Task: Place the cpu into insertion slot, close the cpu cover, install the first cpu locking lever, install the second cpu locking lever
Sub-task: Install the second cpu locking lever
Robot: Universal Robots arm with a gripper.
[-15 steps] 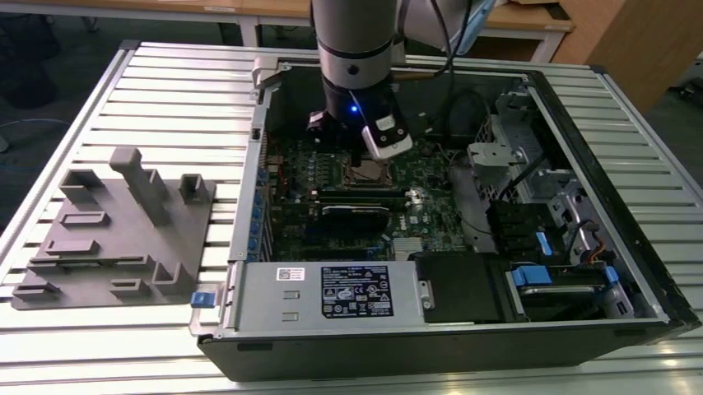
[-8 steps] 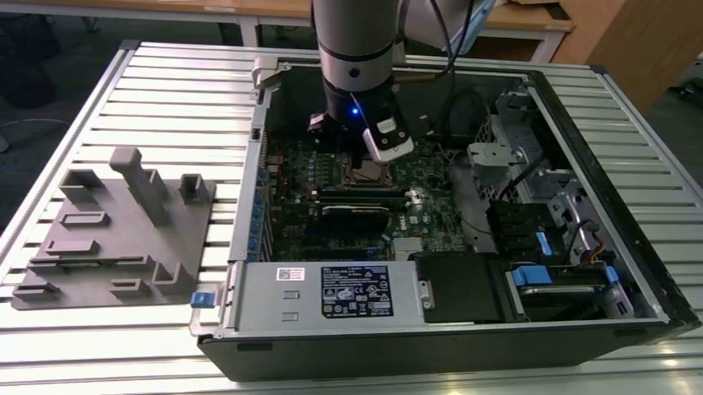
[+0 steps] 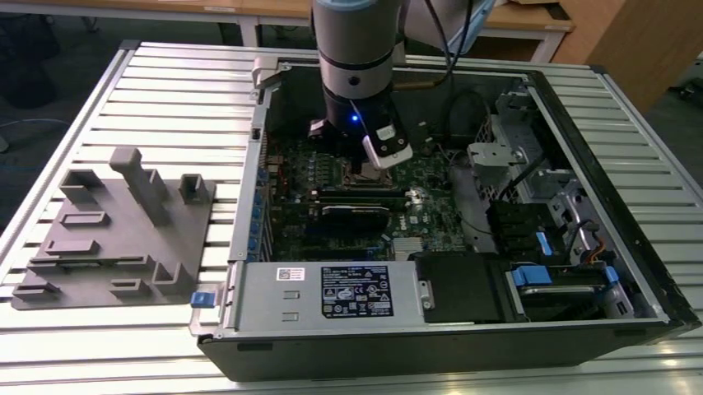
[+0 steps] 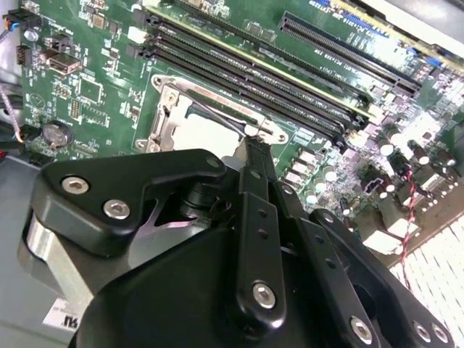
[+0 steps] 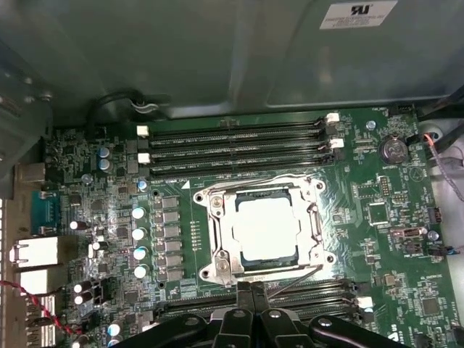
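Hovering just beside the socket's near edge, the gripper is presenting closed fingertips, holding nothing. The cpu is sitting in the socket, framed by the lowered cpu cover, directly ahead of the fingertips.

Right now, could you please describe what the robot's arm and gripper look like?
In the exterior view, the arm is a thick silver-grey cylinder that darkens to black near the wrist, where a small blue light glows and a white-and-black module sits. In the second wrist view, the gripper is matte black, built of angular linkage plates joined by silver screws, with a bare metal base.
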